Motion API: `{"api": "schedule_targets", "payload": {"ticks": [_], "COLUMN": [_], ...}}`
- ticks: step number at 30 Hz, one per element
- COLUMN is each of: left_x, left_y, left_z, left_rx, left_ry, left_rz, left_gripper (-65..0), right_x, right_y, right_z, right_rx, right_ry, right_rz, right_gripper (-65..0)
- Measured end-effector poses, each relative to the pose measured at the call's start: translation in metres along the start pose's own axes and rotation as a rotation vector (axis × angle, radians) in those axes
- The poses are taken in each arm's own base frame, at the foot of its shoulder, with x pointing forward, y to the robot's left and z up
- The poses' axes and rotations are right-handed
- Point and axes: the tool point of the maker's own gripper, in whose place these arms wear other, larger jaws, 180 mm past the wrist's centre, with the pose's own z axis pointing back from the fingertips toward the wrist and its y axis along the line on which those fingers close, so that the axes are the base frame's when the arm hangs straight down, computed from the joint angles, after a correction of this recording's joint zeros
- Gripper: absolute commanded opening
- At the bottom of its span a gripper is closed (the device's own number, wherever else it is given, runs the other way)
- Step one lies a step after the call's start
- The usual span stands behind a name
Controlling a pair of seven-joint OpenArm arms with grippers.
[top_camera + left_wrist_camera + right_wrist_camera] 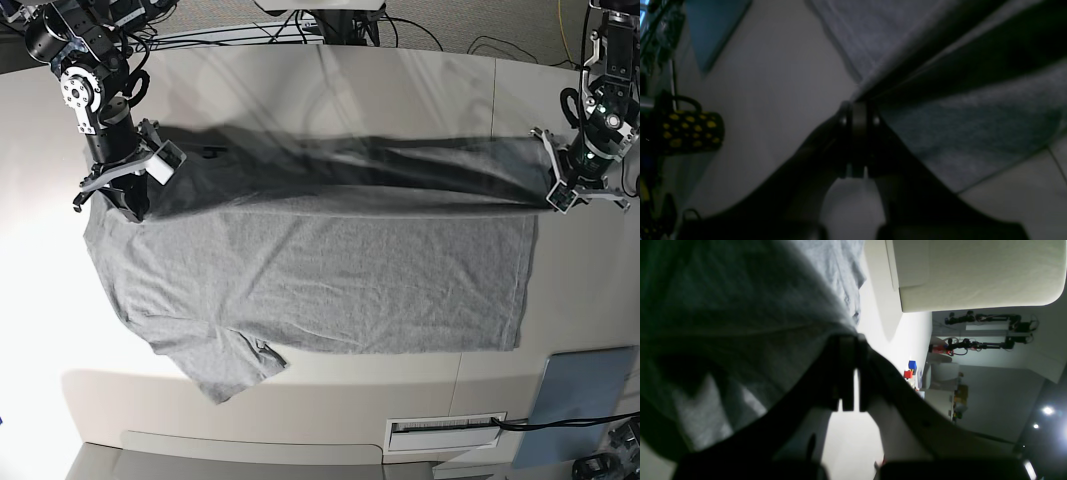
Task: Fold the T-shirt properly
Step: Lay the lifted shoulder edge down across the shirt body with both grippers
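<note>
**Far edge of the shirt held taut between both arms, near half flat on the bench**

At the left of the base view, the right pincer [128, 192] is clenched on the far left corner of the T-shirt [330, 280], on the shoulder side; its wrist view shows the two jaws pressed together with grey cloth bunched against them. From there the lifted far edge runs as a dark, stretched band across the bench [300, 85] to the right side, where the left pincer [556, 188] is clenched on the far right corner, at the hem end. Its wrist view shows cloth drawn into the closed jaws.

The shirt's long axis lies left to right, in line with the two pincers. Most of the rest of the cloth lies toward the near side of both pincers, spread flat, with one sleeve [225, 365] sticking out at the near left. Each arm already holds its own corner, so neither is nearer than the other.

The fold probably turns on this: both held corners must travel together toward the near edge, keeping the band straight, so the far half lands evenly on the near half.
</note>
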Motion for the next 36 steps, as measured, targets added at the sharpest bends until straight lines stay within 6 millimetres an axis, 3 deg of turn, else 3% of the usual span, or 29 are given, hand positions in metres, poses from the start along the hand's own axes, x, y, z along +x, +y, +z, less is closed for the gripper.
{"api": "schedule_targets", "payload": {"ticks": [10,11,14,15,17,21,24,26,29,31,33,36], "left_x": [0.008,0.01,0.011,0.01,0.01,0.006,0.009,0.012,0.018,0.022,0.018,-0.001], "left_y": [-0.014,-0.013,-0.015,-0.015,-0.015,-0.015,-0.014,-0.015,-0.029,-0.042,-0.051,-0.06], "left_z": [0.0,0.0,0.0,0.0,0.0,0.0,0.0,-0.001,-0.005,-0.008,-0.013,-0.021], "left_rx": [-0.079,-0.08,-0.09,-0.091,-0.091,-0.091,-0.09,-0.083,-0.079,-0.086,-0.063,-0.041], "left_ry": [-0.043,-0.05,-0.052,-0.047,-0.048,-0.025,-0.037,-0.048,-0.075,-0.089,-0.079,-0.038], "left_rz": [-0.027,-0.013,0.024,0.025,0.027,0.04,0.183,0.31,0.454,0.524,0.6,0.674], "left_gripper": [-65.0,-60.9,-37.6,-32.7,-30.5,-30.6,-33.5,-43.6,-65.0,-65.0,-65.0,-65.0], "right_x": [-0.003,-0.003,-0.003,-0.003,-0.003,-0.003,-0.006,-0.012,-0.012,-0.011,-0.014,-0.034], "right_y": [0.0,0.0,0.0,0.0,0.0,0.0,-0.005,-0.008,0.004,0.017,0.026,0.048], "right_z": [0.0,0.0,0.0,0.0,0.0,0.0,0.0,0.002,0.006,0.007,0.005,0.001], "right_rx": [0.0,0.0,-0.001,0.0,0.0,0.001,-0.032,-0.081,-0.092,-0.075,-0.07,-0.05], "right_ry": [0.016,0.016,0.018,0.018,0.017,0.019,0.035,0.074,0.119,0.146,0.166,0.245], "right_rz": [0.0,0.0,0.001,0.0,-0.001,-0.017,-0.206,-0.321,-0.424,-0.472,-0.49,-0.501], "right_gripper": [-65.0,-60.6,-43.9,-41.1,-40.3,-40.3,-40.4,-42.0,-56.1,-65.0,-65.0,-65.0]}}
